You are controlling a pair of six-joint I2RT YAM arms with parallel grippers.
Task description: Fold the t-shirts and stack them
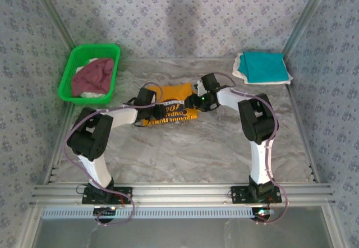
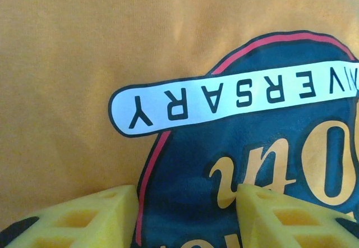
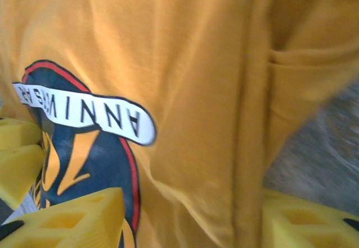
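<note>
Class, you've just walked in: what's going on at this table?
Two robot arms are working on the orange t-shirt lying in the middle of the table. The left gripper and right gripper both hang close over its printed front, jaws open, gripping nothing. A teal t-shirt lies folded on a white t-shirt at the back right; a maroon t-shirt sits bunched in the green basket at the back left, not yet folded.

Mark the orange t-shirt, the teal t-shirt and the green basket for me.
orange t-shirt [image 1: 175,93]: top external view, plain cloth above the print.
teal t-shirt [image 1: 262,67]: top external view, middle of its folded top face.
green basket [image 1: 96,47]: top external view, far rim.
</note>
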